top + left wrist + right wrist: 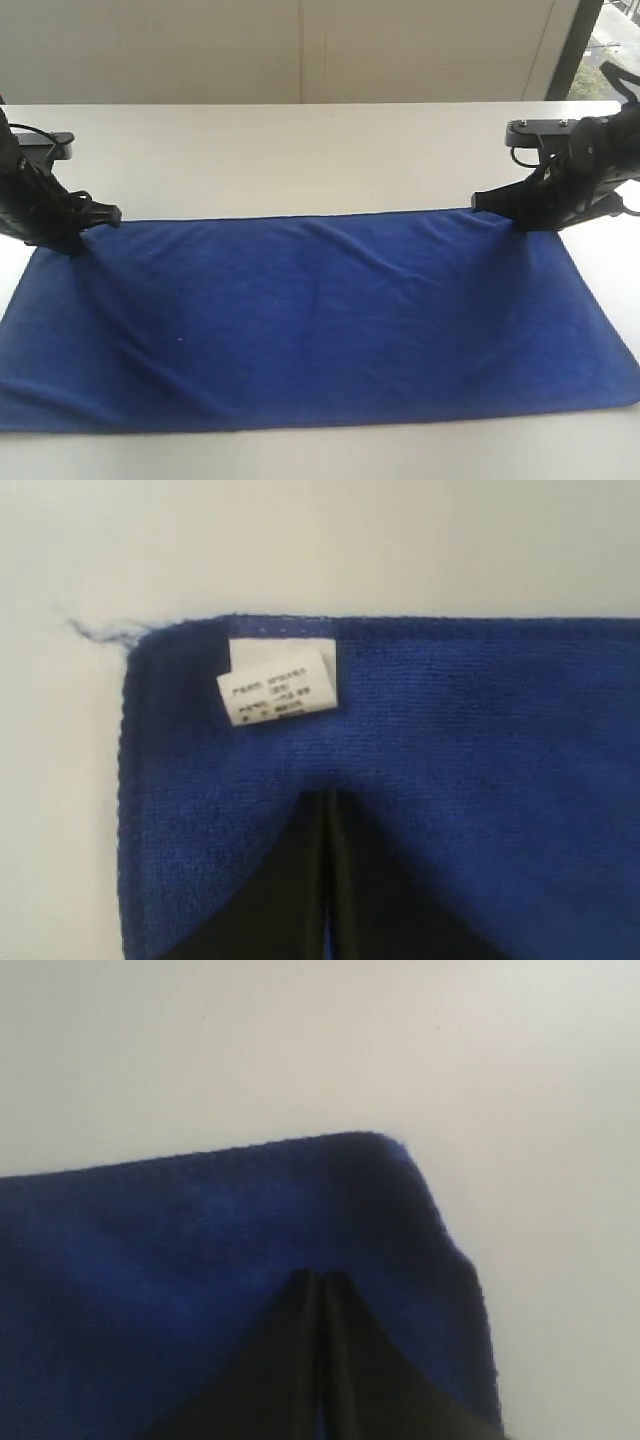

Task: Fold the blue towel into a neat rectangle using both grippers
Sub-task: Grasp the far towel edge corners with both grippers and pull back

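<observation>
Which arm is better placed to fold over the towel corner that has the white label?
Left. The left end effector is shut on the blue towel beside the white label; the right end effector grips the other corner.

Soft, even daylight fills the exterior view, brightest at the window [603, 45] on the far right. The table [300, 150] washes out to near white, without hard shadows; the towel [320, 320] shows faint shading in its creases. Both wrist views are soft: the fingers [265, 905] blur into black wedges, and the label [278, 683] print is unreadable.
</observation>
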Tool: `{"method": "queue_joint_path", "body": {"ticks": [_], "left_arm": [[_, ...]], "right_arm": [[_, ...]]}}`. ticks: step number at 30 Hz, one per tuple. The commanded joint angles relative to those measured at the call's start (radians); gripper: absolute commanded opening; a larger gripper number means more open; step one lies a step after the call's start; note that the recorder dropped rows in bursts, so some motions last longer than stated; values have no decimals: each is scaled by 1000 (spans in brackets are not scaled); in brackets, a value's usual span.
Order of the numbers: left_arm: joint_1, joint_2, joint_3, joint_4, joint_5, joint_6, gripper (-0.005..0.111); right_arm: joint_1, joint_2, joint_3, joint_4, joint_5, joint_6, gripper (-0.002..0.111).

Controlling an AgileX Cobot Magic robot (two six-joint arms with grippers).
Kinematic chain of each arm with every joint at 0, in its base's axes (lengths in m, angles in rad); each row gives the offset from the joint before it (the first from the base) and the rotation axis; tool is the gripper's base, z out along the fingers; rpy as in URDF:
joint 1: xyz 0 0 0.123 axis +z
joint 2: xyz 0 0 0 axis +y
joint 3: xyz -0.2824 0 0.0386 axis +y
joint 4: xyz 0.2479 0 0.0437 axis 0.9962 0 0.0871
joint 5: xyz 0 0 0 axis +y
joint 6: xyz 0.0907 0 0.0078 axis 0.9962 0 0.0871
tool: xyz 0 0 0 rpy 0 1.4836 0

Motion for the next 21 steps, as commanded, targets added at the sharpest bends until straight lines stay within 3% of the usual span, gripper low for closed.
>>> {"method": "queue_joint_path", "body": {"ticks": [1, 21], "left_arm": [[1, 56, -11, -5, 6, -7, 0], [1, 93, -60, -5, -85, 20, 0]], "right_arm": [[-5, 53, -8, 4, -8, -10, 0], [-54, 63, -10, 4, 13, 81, 0]]}}
